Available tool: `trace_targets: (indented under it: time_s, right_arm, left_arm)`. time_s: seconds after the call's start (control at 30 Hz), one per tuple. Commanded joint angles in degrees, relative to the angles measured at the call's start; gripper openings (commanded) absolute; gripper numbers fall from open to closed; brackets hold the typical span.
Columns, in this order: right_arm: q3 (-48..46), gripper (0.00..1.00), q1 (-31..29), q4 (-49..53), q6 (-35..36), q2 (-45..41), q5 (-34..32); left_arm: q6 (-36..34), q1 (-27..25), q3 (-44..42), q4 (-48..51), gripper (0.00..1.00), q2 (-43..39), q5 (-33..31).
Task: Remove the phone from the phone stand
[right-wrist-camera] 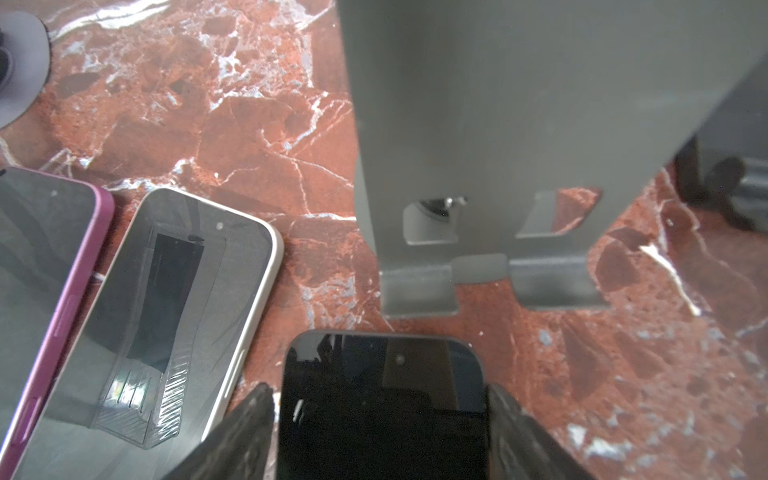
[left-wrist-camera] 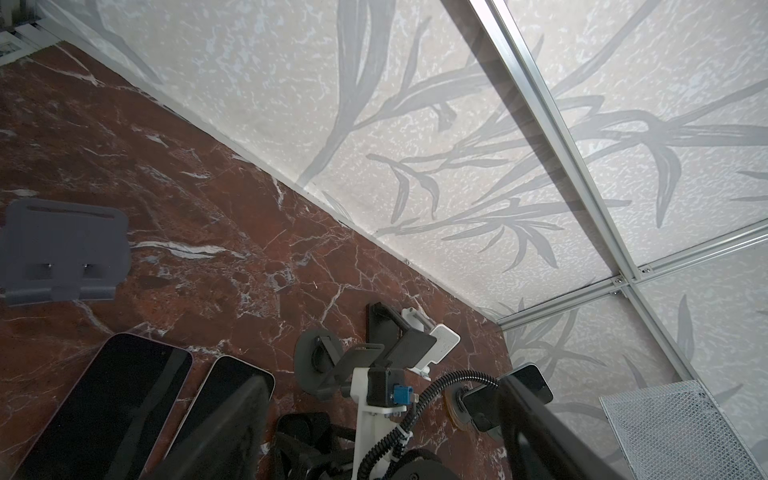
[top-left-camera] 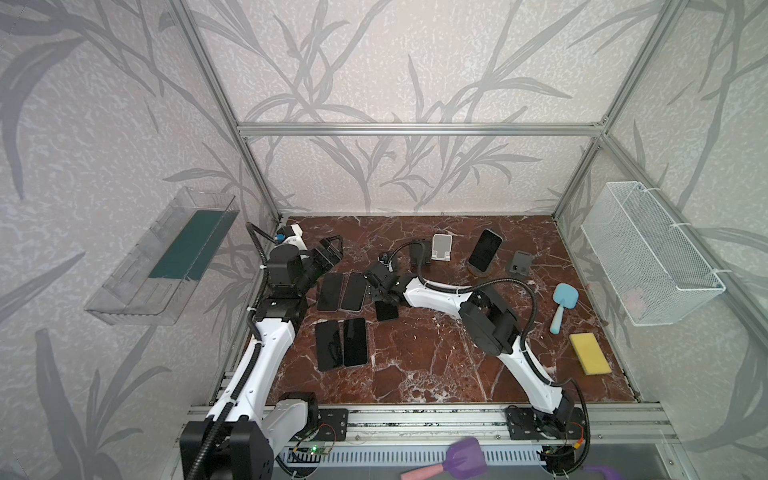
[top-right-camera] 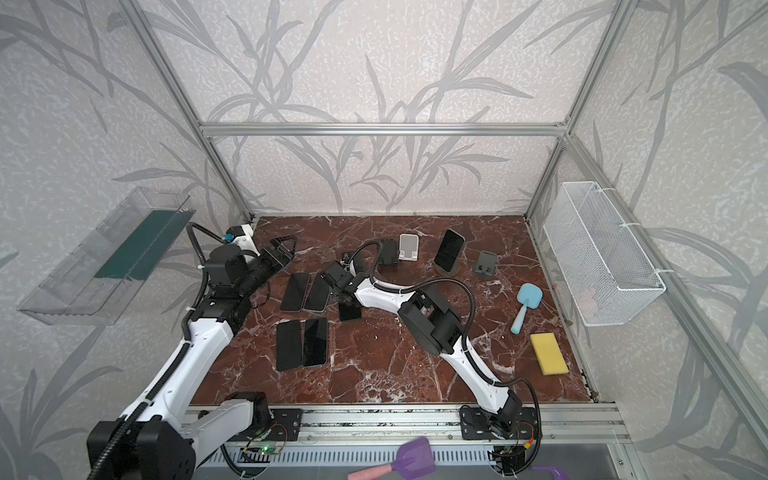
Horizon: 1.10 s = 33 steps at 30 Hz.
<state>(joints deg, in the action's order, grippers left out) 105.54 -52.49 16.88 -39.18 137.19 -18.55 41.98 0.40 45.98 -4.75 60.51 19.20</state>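
A black phone [right-wrist-camera: 382,415] lies flat on the red marble between the fingers of my right gripper [right-wrist-camera: 380,390]. A thin gap shows beside one finger [right-wrist-camera: 249,419], so the jaws stand open around it. Just beyond the phone's end stands an empty grey phone stand [right-wrist-camera: 498,145]. In both top views my right gripper [top-left-camera: 382,297] covers most of that phone [top-left-camera: 387,311]. Another dark phone [top-left-camera: 484,249] leans on a round-based stand [top-left-camera: 482,272] at the back. My left gripper [top-left-camera: 330,249] hovers open and empty at the back left.
Several phones lie flat left of centre, among them a purple-edged one [right-wrist-camera: 50,299] and a white-edged one [right-wrist-camera: 174,316]. A white stand [top-left-camera: 440,247], a black stand [top-left-camera: 417,253] and a grey stand [top-left-camera: 519,264] sit at the back. A blue brush [top-left-camera: 563,303] and yellow sponge [top-left-camera: 590,353] lie right.
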Motion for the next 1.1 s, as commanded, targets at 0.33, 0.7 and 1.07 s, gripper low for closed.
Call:
trace_targets:
  time_s: [0.33, 0.7, 1.07]
  right_arm:
    - [-15.6, 0.83, -0.3, -2.8, -2.2, -14.7, 9.1]
    - [-35.6, 0.84, 0.0, -2.2, 7.1, -36.2, 9.7]
    - [-63.5, 0.85, 10.8, -11.1, 12.3, -66.7, 4.9]
  left_arm:
    - [-2.5, 0.2, 1.4, 0.5, 0.88, -0.8, -0.8]
    - [-3.6, -0.1, 1.2, 0.2, 0.89, -0.3, -0.8]
    - [-3.0, -5.5, 1.4, -1.4, 0.99, 2.1, 1.6]
